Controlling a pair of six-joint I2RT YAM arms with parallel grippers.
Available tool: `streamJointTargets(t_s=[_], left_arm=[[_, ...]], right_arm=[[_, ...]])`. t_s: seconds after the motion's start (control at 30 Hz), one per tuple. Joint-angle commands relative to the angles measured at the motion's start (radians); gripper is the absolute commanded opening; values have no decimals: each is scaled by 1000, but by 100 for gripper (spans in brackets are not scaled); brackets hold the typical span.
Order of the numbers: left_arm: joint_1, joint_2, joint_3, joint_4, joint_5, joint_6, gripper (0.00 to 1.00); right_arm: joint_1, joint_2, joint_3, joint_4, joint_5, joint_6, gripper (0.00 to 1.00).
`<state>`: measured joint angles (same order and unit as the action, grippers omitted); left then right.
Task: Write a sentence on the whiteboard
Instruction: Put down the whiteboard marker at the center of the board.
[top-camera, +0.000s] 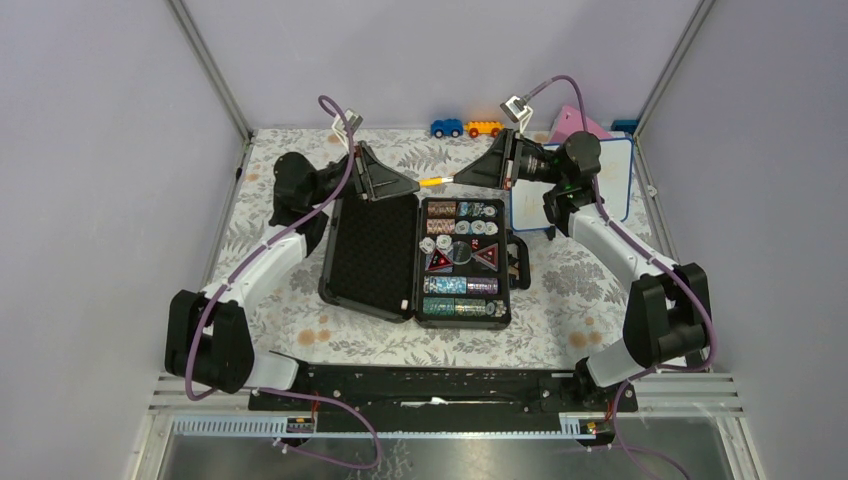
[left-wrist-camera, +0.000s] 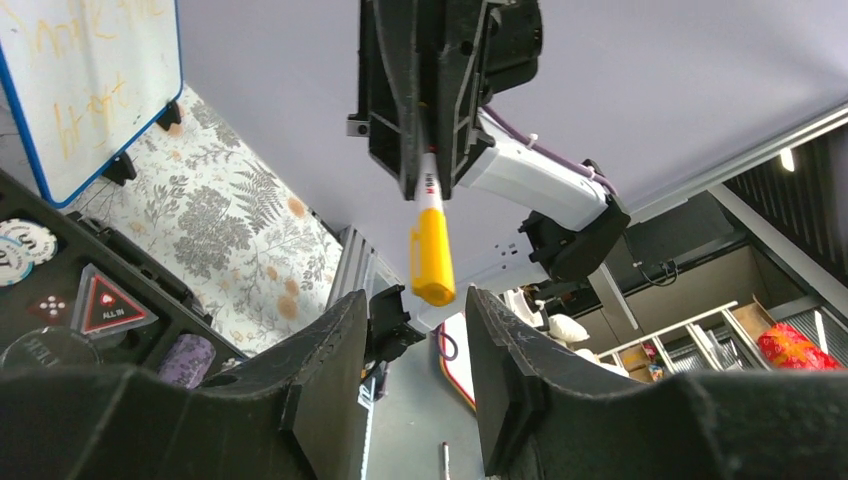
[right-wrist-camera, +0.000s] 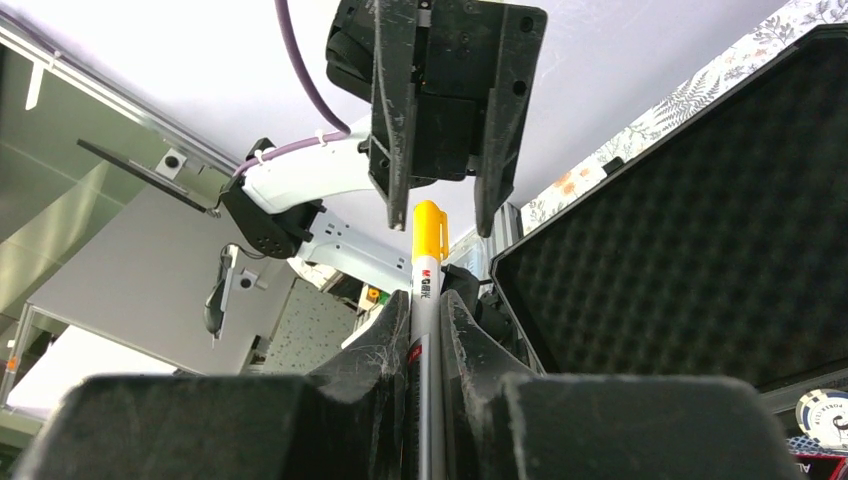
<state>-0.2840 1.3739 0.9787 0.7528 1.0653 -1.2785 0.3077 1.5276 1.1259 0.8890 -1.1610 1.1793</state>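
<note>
The whiteboard stands at the back right behind my right arm, blue-framed, and it also shows in the left wrist view. Faint orange handwriting, the sentence, runs across it. My right gripper is shut on the grey barrel of a marker and holds it level above the table. The marker's yellow cap points at my left gripper. That gripper is open, and the cap's end lies just between its fingertips without touching them.
An open black case lies mid-table, with poker chips in its right half and a foam lid on the left. A blue toy car, an orange one and a pink wedge sit along the back edge.
</note>
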Motion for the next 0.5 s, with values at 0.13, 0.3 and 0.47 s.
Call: streamJointTargets(t_s=[0.13,0.3,0.47], left_arm=[[-17,-29,37,-41,-29,67,43],[-29,-27,38,-34,-20,67,40],[-33,-27,38,-26,-24,68,38]], right_arm=[[27,-47,6,18,-1,-37,0],[32,-47,11,-8,4,-51,0],[42,-51,15,-70,11,-96,0]])
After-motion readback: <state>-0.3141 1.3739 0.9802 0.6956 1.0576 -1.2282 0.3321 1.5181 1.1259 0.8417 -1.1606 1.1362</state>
